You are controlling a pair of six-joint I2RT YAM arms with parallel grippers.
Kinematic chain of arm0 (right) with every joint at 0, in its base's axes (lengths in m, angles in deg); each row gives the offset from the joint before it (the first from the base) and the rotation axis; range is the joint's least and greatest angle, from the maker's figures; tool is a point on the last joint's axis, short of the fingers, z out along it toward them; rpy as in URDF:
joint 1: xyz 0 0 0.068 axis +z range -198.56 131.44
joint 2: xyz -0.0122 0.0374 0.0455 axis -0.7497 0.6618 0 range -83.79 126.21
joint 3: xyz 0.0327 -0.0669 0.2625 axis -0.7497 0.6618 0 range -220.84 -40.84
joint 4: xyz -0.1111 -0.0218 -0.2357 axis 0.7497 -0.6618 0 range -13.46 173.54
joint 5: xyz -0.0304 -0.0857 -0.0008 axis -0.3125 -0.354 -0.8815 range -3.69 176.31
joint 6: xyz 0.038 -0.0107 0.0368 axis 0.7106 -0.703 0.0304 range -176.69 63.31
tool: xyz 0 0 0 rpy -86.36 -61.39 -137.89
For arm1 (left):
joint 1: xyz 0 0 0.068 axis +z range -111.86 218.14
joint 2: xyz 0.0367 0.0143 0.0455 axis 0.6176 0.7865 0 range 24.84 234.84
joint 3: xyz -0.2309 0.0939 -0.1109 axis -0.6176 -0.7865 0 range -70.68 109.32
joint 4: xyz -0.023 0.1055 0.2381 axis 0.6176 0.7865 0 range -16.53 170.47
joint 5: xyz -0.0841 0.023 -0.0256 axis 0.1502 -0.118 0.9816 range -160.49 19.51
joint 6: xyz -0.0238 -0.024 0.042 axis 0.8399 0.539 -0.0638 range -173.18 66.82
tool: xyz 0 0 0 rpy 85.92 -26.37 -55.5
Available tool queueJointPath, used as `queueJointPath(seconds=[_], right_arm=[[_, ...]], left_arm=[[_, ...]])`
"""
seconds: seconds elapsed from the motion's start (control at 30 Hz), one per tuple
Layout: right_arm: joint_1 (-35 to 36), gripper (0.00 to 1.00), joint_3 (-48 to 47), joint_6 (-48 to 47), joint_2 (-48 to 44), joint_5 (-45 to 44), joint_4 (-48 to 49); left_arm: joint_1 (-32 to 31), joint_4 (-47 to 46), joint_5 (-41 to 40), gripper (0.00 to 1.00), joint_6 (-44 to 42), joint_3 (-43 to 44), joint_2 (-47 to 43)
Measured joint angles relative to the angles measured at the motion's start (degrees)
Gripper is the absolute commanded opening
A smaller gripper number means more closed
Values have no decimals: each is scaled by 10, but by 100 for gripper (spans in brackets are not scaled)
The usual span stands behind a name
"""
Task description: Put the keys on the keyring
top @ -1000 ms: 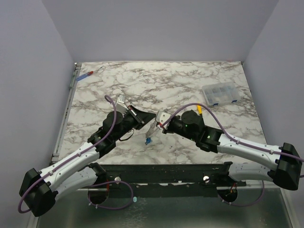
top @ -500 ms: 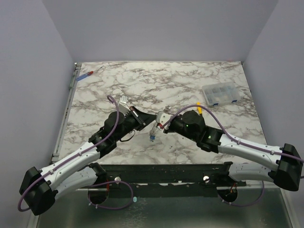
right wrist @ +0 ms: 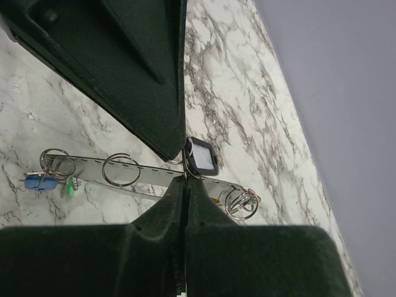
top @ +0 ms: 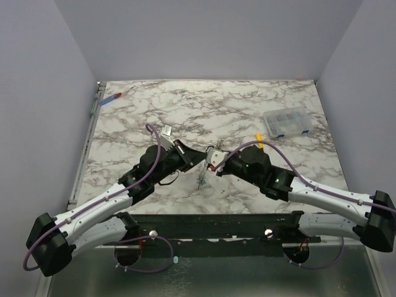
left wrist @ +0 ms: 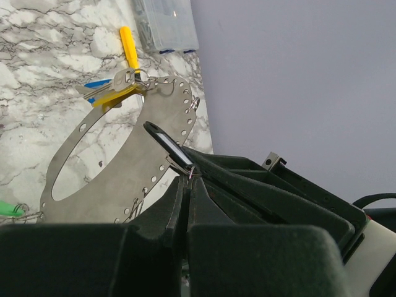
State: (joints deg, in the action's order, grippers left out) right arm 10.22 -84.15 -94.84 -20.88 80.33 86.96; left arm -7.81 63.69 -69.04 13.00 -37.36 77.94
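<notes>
**Desk:** What is happening at centre frame?

**Photographer:** Two arms meet nose to nose above the marble table (top: 247, 111). The left gripper (left wrist: 188, 179) and the right gripper (right wrist: 185, 183) are both closed. Their tips almost touch on one short stretch of the keyring (left wrist: 133, 176).

**Desk:** Where is the keyring?

**Photographer:** It is held off the table between the two tools, mid-table and towards the near edge. The left wrist view shows it as a flat silver oval band pierced with small holes. The right wrist view catches it edge-on, as a thin strip with small split rings (right wrist: 120, 169) hanging from it.

**Desk:** How exactly is it gripped?

**Photographer:** The right jaws pinch the edge of the band. The left jaws close at the rim, just where a small ring carries a black fob (left wrist: 164, 140). I cannot tell whether they bite the band or that small ring.

**Desk:** And the keys?

**Photographer:** The keys (left wrist: 114, 93) hang from the band. A yellow-capped and a blue-capped one cluster at the end farthest from the left gripper. A green key (left wrist: 7, 209) sits elsewhere on the rim. From above, they dangle just below the joined tips.

**Desk:** Anything around them?

**Photographer:** A clear box (top: 286, 123) sits to the right, with a yellow screwdriver (left wrist: 129, 48) just beside it. A red-and-blue screwdriver (top: 111, 98) lies in the far left corner. All three are well apart from the keyring.
</notes>
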Motion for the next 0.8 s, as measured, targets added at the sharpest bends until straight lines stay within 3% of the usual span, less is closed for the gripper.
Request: queueJointPath(seconds=[0.33, 0.8], right_arm=[[0, 1, 21, -25, -69, 3, 5], [0, 1, 54, -32, -104, 18, -4]], left_arm=[[-3, 59, -21, 0, -24, 9, 1], [-3, 65, -59, 0, -38, -1, 7]])
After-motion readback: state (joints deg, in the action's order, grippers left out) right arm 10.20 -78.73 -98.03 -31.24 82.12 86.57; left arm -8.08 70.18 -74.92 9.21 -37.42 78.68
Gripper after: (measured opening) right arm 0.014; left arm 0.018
